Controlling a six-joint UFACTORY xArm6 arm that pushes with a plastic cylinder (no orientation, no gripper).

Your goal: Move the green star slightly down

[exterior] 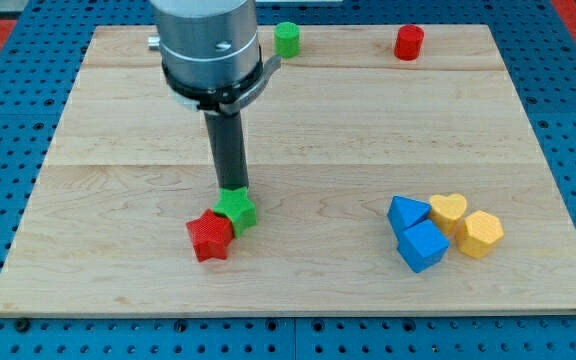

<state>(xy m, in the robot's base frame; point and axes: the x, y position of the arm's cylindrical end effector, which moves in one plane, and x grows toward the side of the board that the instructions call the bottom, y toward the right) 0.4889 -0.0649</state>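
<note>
The green star point(237, 210) lies on the wooden board point(298, 130) at the lower left of centre. It touches a red star point(209, 236) just below and to its left. My tip point(232, 188) stands at the green star's top edge, touching it from above. The dark rod rises from there to the grey arm body point(208, 45) at the view's top.
A green cylinder point(286, 39) and a red cylinder point(408, 42) stand near the board's top edge. At the lower right sits a cluster: two blue blocks point(407, 213) point(423, 245), a yellow heart point(449, 209) and a yellow hexagon point(482, 233).
</note>
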